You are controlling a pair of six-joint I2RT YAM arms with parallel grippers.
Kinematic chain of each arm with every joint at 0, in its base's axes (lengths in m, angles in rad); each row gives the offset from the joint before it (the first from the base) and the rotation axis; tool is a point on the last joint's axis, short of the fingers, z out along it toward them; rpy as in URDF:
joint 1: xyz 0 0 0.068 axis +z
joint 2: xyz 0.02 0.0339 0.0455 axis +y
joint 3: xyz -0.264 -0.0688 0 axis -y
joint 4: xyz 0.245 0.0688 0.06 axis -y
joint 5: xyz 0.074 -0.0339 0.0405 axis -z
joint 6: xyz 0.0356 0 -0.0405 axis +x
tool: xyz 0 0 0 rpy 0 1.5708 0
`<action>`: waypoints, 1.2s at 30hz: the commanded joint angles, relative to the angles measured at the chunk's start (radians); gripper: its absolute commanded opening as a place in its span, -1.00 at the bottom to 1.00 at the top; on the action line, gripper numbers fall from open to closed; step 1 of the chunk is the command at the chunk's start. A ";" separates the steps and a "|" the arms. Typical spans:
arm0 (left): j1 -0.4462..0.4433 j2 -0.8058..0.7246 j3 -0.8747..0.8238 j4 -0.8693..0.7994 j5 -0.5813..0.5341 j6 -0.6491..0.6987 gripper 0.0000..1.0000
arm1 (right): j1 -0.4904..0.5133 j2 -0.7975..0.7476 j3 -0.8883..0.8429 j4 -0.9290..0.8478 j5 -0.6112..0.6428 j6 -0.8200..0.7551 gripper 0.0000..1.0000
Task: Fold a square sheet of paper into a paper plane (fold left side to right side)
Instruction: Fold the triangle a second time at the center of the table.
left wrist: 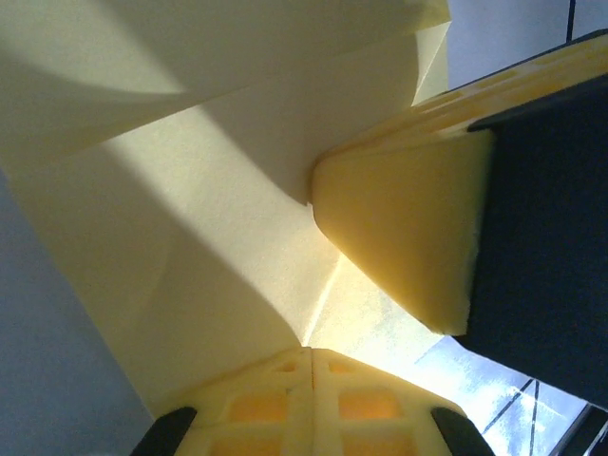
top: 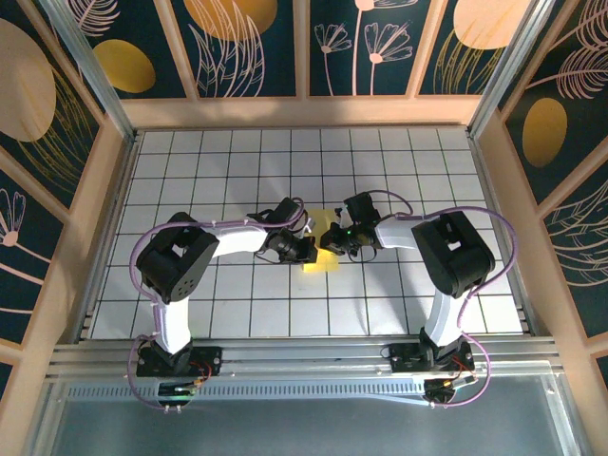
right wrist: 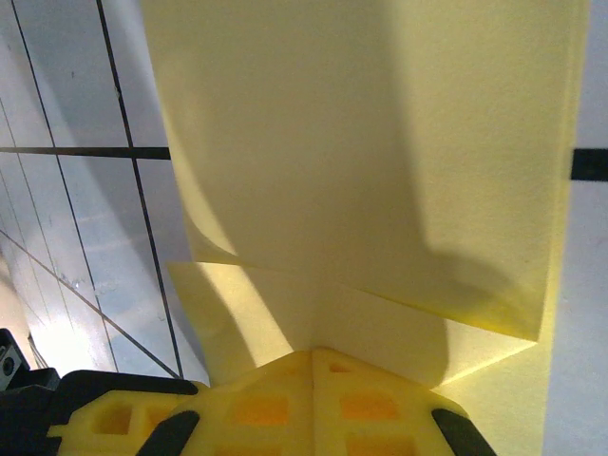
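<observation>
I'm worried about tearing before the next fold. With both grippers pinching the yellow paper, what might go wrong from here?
1. The left gripper and right gripper both look clamped on the thin yellow paper; pulling apart could tear it.
2. In the right wrist view its layers sit offset, so pressing now may set a crooked crease.
3. The grippers sit very close, so they might collide.
</observation>
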 commanded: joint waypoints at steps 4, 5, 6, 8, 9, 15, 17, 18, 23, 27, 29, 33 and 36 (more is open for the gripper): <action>0.007 -0.009 -0.056 -0.053 -0.008 0.047 -0.99 | -0.007 0.032 -0.034 -0.090 0.066 -0.001 -1.00; 0.006 -0.015 -0.066 -0.054 -0.007 0.050 -0.99 | -0.007 0.032 -0.034 -0.091 0.069 -0.001 -1.00; 0.006 -0.020 -0.073 -0.054 -0.007 0.053 -0.99 | -0.007 0.033 -0.032 -0.092 0.069 -0.002 -1.00; 0.006 -0.030 -0.092 -0.056 -0.008 0.060 -0.99 | -0.007 0.035 -0.029 -0.097 0.072 -0.004 -1.00; 0.006 -0.034 -0.099 -0.057 -0.008 0.063 -0.99 | -0.007 0.036 -0.028 -0.099 0.073 -0.005 -1.00; 0.006 -0.073 -0.153 -0.085 -0.025 0.103 -0.98 | -0.012 0.039 -0.027 -0.107 0.075 -0.010 -1.00; 0.006 -0.083 -0.159 -0.107 -0.035 0.125 -0.98 | -0.012 0.038 -0.025 -0.110 0.075 -0.012 -1.00; 0.006 -0.085 -0.161 -0.115 -0.037 0.133 -0.98 | -0.013 0.038 -0.025 -0.110 0.077 -0.012 -1.00; 0.007 -0.100 -0.177 -0.142 -0.054 0.155 -0.98 | -0.014 0.037 -0.025 -0.112 0.077 -0.013 -1.00; 0.007 -0.114 -0.189 -0.144 -0.060 0.154 -0.98 | -0.015 0.036 -0.025 -0.111 0.074 -0.013 -1.00; 0.006 -0.123 -0.198 -0.144 -0.063 0.154 -0.98 | -0.013 0.033 -0.024 -0.111 0.071 -0.013 -1.00; 0.006 -0.148 -0.214 -0.137 -0.069 0.145 -0.99 | -0.013 0.027 -0.018 -0.107 0.058 -0.014 -1.00; 0.006 -0.189 -0.223 -0.112 -0.067 0.126 -0.99 | -0.012 0.009 -0.010 -0.083 0.028 -0.004 -1.00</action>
